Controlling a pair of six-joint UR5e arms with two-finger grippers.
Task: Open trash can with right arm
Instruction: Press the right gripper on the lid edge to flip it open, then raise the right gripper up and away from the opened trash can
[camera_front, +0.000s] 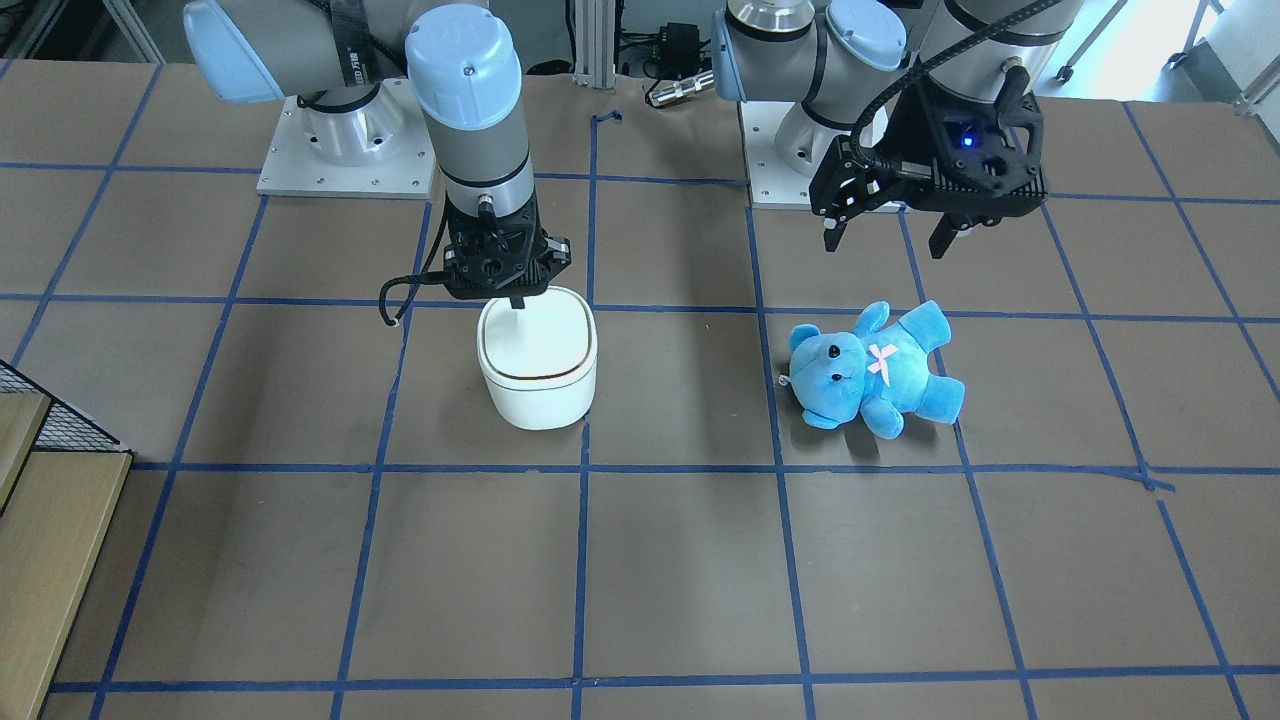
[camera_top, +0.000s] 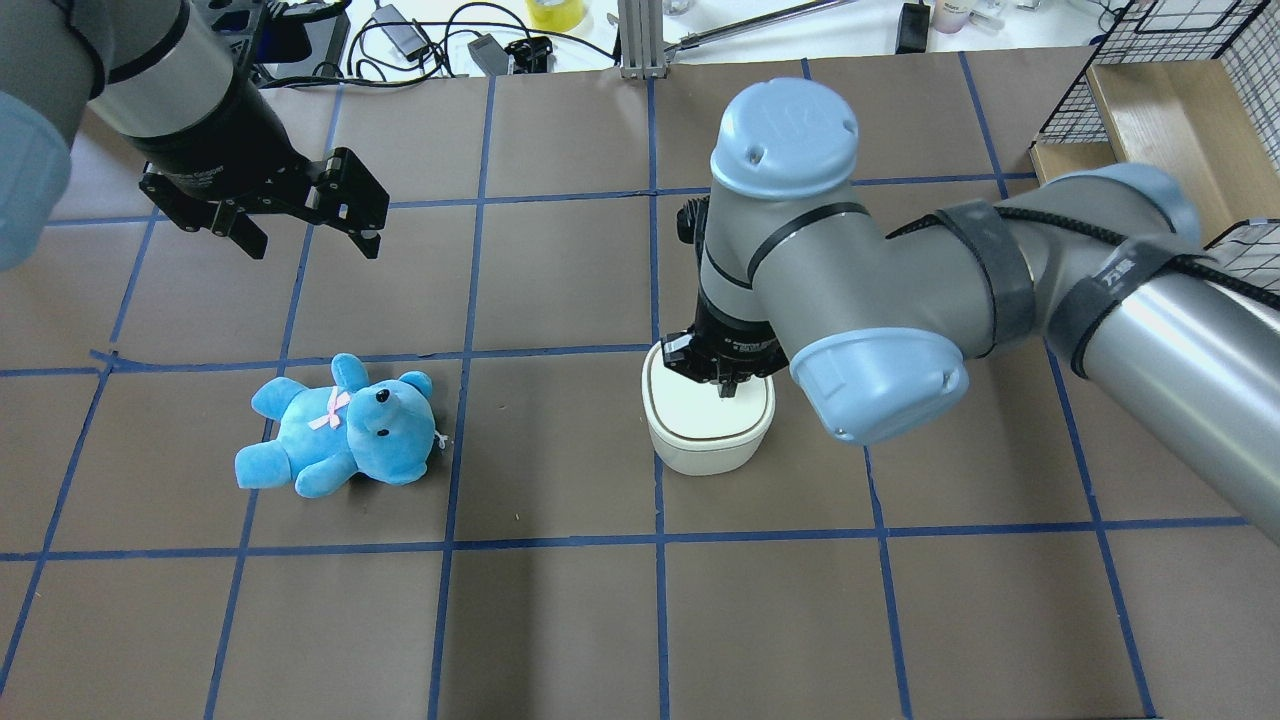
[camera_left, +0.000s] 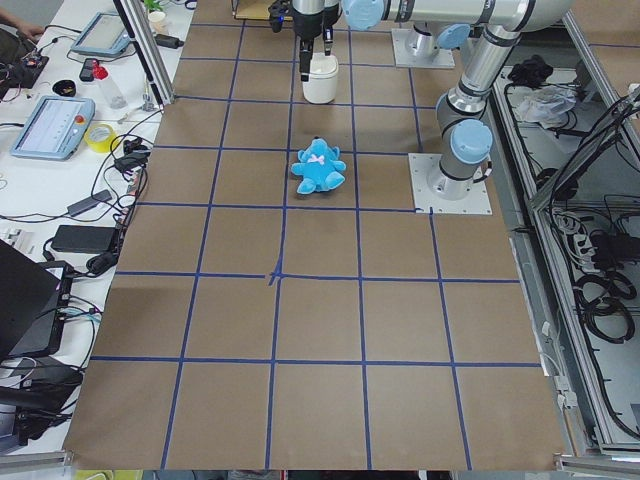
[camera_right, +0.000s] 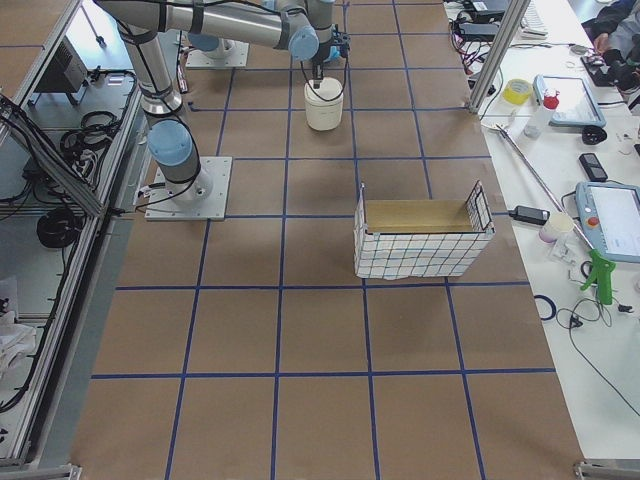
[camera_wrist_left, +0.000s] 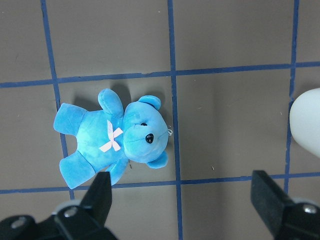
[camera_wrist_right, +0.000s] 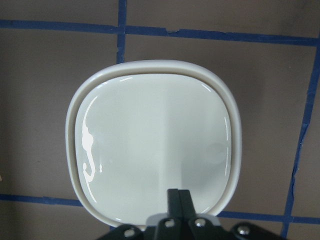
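The white trash can (camera_front: 537, 372) stands on the table with its flat lid down; it also shows in the overhead view (camera_top: 705, 440), the right wrist view (camera_wrist_right: 155, 150) and both side views (camera_left: 320, 82) (camera_right: 323, 105). My right gripper (camera_front: 517, 300) is shut, pointing straight down, with its tips over the lid's edge on the robot's side (camera_top: 728, 388) (camera_wrist_right: 178, 192). I cannot tell whether the tips touch the lid. My left gripper (camera_front: 885, 238) (camera_top: 312, 243) (camera_wrist_left: 182, 200) is open and empty, hovering above the table.
A blue teddy bear (camera_front: 875, 365) (camera_top: 340, 425) (camera_wrist_left: 112, 137) lies on its back below and in front of the left gripper, about one grid square from the can. A wire basket with a wooden floor (camera_right: 420, 240) (camera_top: 1150, 80) stands toward the table's right end.
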